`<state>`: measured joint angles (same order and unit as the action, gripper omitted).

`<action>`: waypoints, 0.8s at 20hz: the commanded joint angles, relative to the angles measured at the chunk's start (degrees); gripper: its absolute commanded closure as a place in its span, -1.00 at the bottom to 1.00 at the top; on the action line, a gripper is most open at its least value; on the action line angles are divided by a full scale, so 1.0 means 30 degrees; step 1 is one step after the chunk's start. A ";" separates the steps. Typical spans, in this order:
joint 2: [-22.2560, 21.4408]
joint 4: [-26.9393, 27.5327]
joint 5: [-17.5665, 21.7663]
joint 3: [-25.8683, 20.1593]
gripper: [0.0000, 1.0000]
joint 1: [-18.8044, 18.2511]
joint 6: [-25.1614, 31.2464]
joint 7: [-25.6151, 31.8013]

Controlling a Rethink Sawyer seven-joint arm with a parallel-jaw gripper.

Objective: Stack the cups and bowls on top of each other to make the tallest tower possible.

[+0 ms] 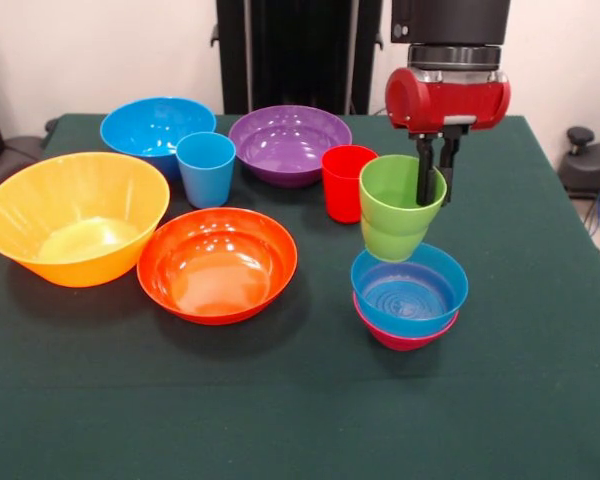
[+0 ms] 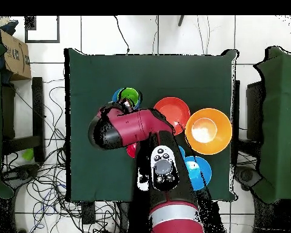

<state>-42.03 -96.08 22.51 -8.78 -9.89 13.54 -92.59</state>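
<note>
Green cup [image 1: 401, 205]: probably light, stiff, slick plastic. Gripper [image 1: 435, 170] pinching its rim wall, one finger inside, hanging tilted over small blue bowl [image 1: 410, 290]. Rim grip seems best.

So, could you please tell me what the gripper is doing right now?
Gripper: shut on the green cup's rim, holding it above the small blue bowl.

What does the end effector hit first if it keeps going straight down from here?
Holding the green cup by its rim, the end effector points down at a tilt. The cup's base would probably land first in the small blue bowl, nested in the magenta bowl; depth alignment is uncertain.
</note>
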 commanded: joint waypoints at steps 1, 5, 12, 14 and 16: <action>0.0656 -0.0927 -0.0219 -0.0594 1.00 -0.0267 -0.0527 -0.2589; 0.1057 -0.0444 -0.0188 -0.0434 1.00 -0.0049 -0.0741 -0.2777; 0.2363 0.0970 -0.0534 0.0391 1.00 0.1040 -0.1250 -0.3461; 0.2333 0.0946 -0.0692 0.0486 1.00 0.1175 -0.1235 -0.3497; 0.2546 0.1085 -0.0771 0.0616 1.00 0.1311 -0.1453 -0.3513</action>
<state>-39.08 -95.53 21.54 -6.85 -8.17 11.72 -93.38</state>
